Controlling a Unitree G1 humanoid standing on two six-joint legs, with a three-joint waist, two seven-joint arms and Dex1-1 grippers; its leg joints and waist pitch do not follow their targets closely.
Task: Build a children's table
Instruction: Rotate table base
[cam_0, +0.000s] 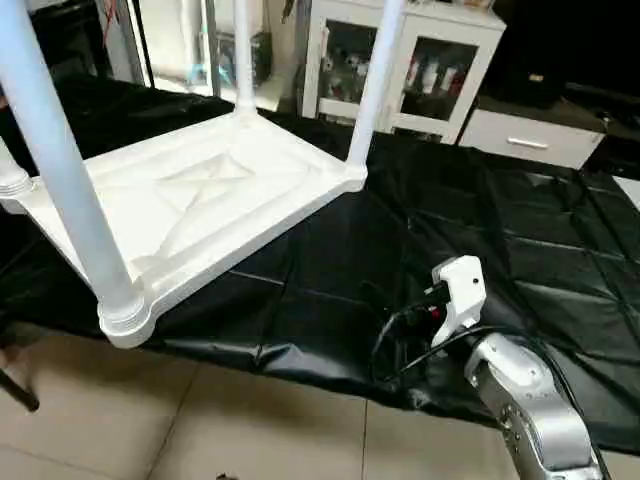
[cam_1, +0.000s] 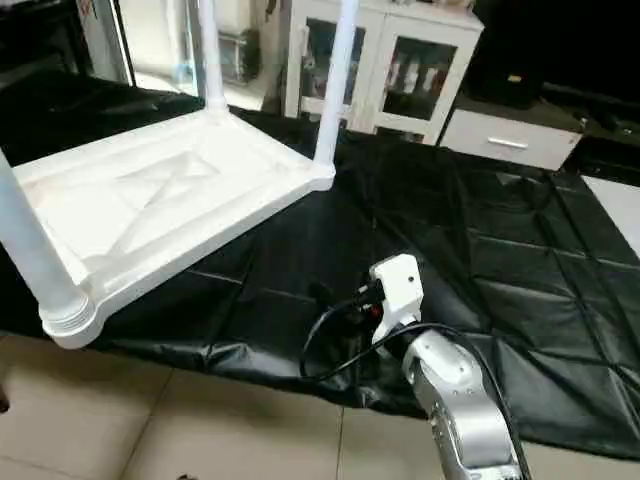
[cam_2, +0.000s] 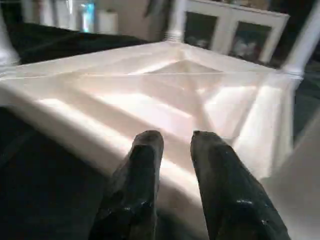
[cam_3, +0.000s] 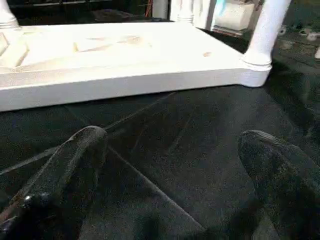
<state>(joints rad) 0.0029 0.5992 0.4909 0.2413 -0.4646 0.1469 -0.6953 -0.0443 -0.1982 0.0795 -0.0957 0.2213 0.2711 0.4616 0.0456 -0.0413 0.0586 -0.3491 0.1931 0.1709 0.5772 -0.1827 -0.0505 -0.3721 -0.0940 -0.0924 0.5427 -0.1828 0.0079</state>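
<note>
- Room: white glass-door cabinet (cam_0: 400, 60) at the back; black quilted cover (cam_0: 480, 250) over the bench.
- Children's table (cam_0: 200, 200): upside down on the cover, four legs (cam_0: 60, 170) seated upright.
- Left gripper (cam_2: 175, 145): fingers narrowly parted, empty, near the rim.
- Right gripper (cam_3: 175, 145): fingers wide, empty.
- Step, I judge: press-check each socket squarely.

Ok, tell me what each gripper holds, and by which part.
Nothing. Left gripper hovers empty over the table top; right gripper is wide open over the black mat.
</note>
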